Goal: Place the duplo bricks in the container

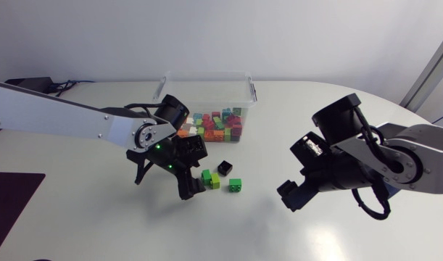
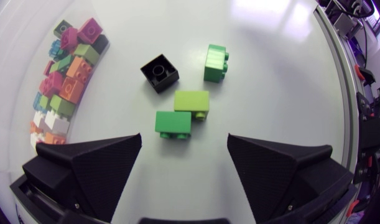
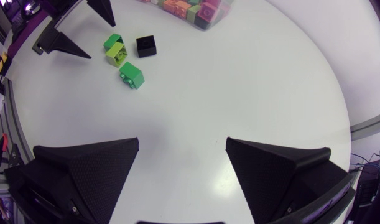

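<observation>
White counter (image 1: 228, 232) throughout. The left arm's matte black end effector (image 2: 185, 140) hangs released; a dark green rectangular plastic brick (image 2: 173, 123) lies just ahead, long axis running finger to finger, with the clear plastic container (image 1: 248, 90) beyond. The right end effector (image 3: 182, 144), also released, stands well apart, so the left arm is nearer.

The clear plastic container (image 3: 216, 17) and the mixed coloured duplo bricks (image 3: 188, 9) inside it are running off the edge in both wrist views, though most of them are still showing in the left one.
</observation>
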Robot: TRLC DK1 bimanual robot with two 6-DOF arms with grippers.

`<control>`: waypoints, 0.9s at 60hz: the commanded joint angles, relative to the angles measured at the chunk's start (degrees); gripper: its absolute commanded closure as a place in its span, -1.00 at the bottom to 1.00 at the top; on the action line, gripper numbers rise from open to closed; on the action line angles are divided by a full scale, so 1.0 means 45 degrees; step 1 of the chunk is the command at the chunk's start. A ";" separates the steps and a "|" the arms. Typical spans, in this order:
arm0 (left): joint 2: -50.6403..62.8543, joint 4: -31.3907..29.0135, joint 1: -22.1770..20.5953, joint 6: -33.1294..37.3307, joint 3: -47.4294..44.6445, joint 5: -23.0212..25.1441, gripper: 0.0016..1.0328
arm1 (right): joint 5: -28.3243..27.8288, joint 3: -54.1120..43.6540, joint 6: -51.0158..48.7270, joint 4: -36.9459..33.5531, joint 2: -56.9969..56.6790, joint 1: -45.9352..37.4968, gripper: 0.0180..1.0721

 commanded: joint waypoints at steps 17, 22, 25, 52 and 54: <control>0.2279 -0.1120 0.0437 0.2188 0.2276 0.0695 -0.46 | -0.0296 0.0196 -0.0640 0.0317 0.0813 0.0721 -0.93; 0.2572 -0.1413 0.0437 0.2324 0.2628 0.0832 -0.13 | -0.0296 0.0294 -0.0640 0.0375 0.0891 0.0741 -0.93; 0.2845 -0.1862 0.0456 0.2363 0.2979 0.1301 0.02 | -0.0296 0.0313 -0.0679 0.0454 0.0891 0.0780 -0.93; 0.3392 -0.4928 0.0573 0.2305 0.4386 0.1438 0.44 | -0.0237 0.0977 -0.0328 0.0844 0.1497 0.1815 -0.91; 0.3177 -0.4987 0.0632 0.2266 0.4288 0.1496 0.44 | -0.0237 0.1114 -0.0289 0.0864 0.1770 0.2030 -0.91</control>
